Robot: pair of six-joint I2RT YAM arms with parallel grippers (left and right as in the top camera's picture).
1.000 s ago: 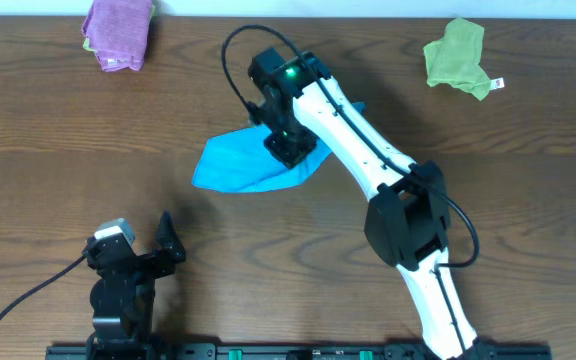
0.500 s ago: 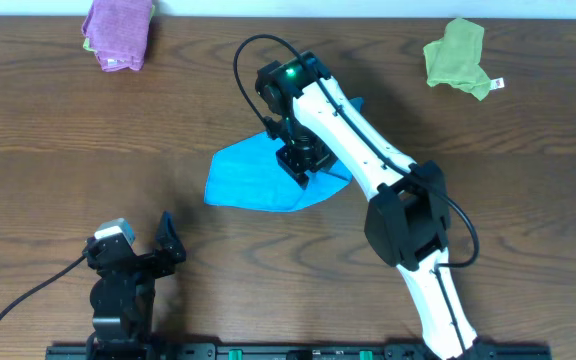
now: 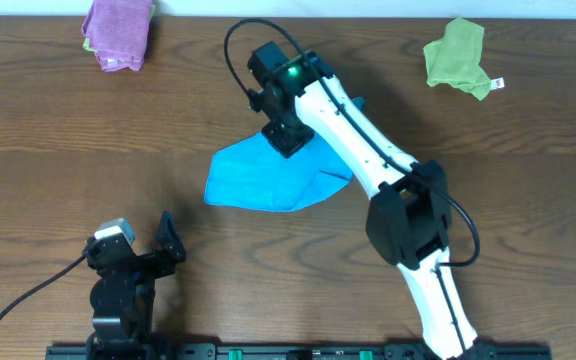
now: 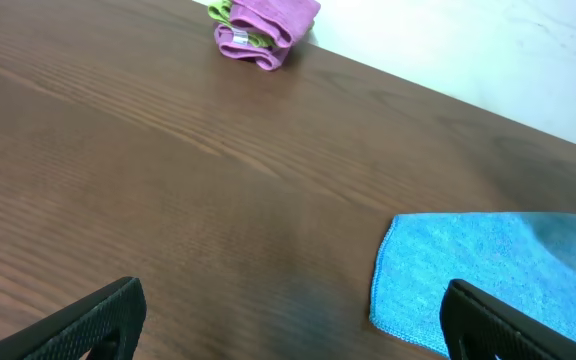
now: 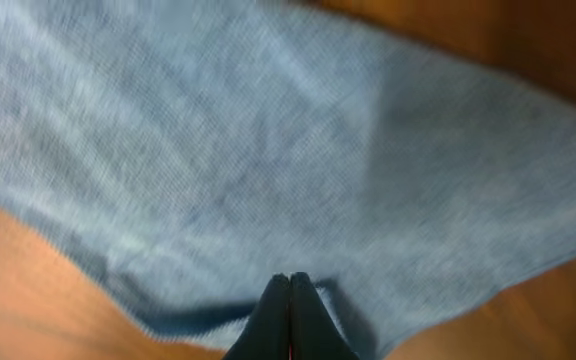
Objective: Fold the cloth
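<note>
Overhead, the right arm's white links cross the cloth (image 3: 263,180), hiding its right-hand part. The cloth lies flat mid-table as a rough triangle, with a small blue corner showing beyond the arm. The left wrist view cuts it off at the frame's right edge. The right wrist view is blurred. There the right gripper (image 5: 290,300) has its fingers pressed together over the blue fabric (whether any is pinched between them cannot be made out). The left gripper (image 4: 296,320) rests near the table's front edge, well apart from the cloth, with its fingers spread wide and empty. A purple cloth (image 3: 118,32) and a yellow-green cloth (image 3: 456,55) lie at the far corners. Since half a second ago the cloth keeps its outline, while the right gripper has shifted to its far edge.
</note>
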